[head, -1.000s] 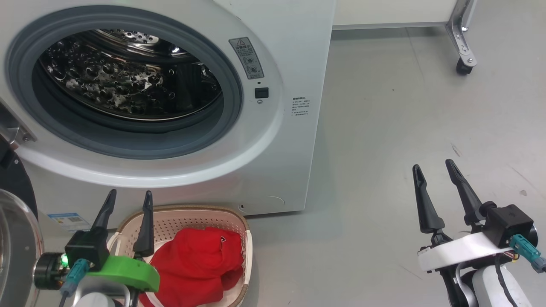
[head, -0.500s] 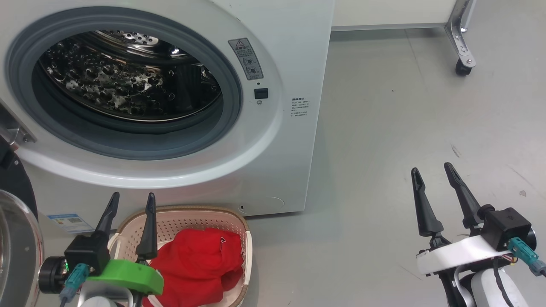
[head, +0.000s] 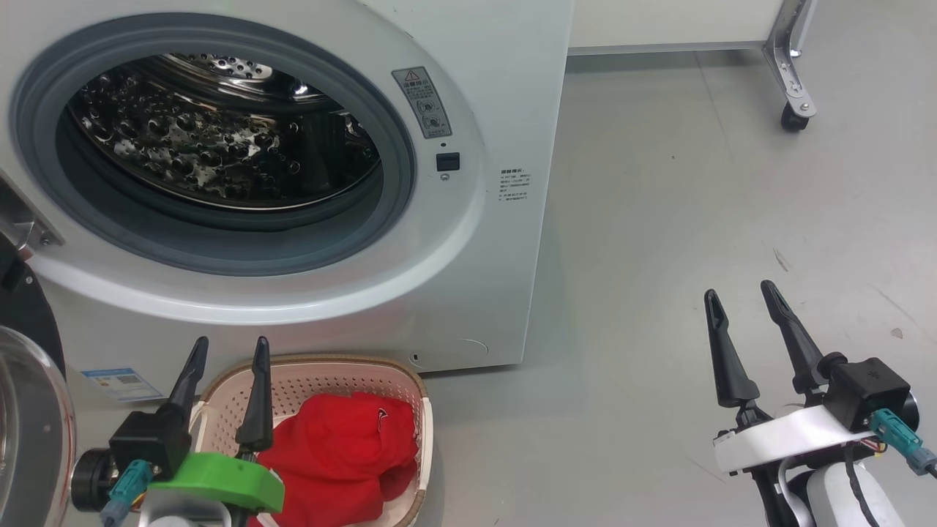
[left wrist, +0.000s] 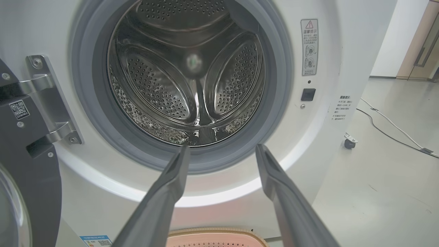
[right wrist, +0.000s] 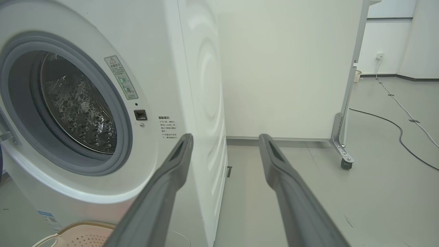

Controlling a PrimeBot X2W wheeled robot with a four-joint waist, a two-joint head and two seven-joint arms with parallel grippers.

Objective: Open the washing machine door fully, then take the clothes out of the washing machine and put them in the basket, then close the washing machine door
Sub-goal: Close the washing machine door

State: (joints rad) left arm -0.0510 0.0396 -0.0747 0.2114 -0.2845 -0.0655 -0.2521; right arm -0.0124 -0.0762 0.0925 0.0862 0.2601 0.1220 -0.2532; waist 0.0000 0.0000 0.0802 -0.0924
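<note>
Item: clothes (head: 344,454), red, lay heaped in basket (head: 344,364) at six o'clock below washing machine (head: 505,88), drum (head: 219,139) seemingly empty; washing machine door (head: 25,410) stood open at eight o'clock, awaiting closure; left hand (head: 231,341) and right hand (head: 738,289) spread wide, holding nothing.

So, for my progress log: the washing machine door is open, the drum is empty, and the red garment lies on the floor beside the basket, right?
No: the red garment lies inside the basket, not beside it, as the head view shows. The rest holds.
</note>
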